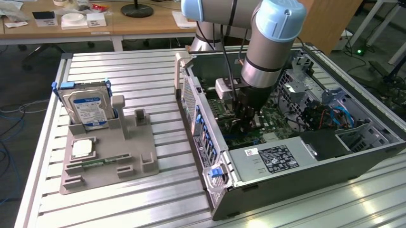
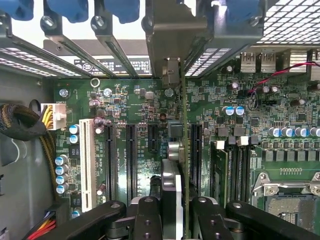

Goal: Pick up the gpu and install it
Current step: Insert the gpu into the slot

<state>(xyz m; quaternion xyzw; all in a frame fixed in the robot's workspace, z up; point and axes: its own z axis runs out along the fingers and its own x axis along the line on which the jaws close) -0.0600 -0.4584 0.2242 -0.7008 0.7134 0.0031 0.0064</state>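
Note:
In the wrist view the gpu (image 2: 175, 150) stands edge-on over the green motherboard (image 2: 135, 100). It sits between two black expansion slots, and its metal bracket (image 2: 170, 37) reaches the case's rear slot openings. My gripper (image 2: 175, 202) is shut on the card's upper edge, a black finger on each side. Whether the card sits fully in a slot is hidden by the card itself. In the exterior view my gripper (image 1: 244, 116) reaches down into the open computer case (image 1: 209, 142), over the motherboard.
A grey fixture (image 1: 108, 156) at the exterior view's left holds a silver hard drive (image 1: 89, 107), a processor chip (image 1: 82, 148) and a green memory stick (image 1: 101, 161). Inside the case are the power supply (image 1: 273, 159), drive cages and cables (image 1: 330, 116). Desks stand behind.

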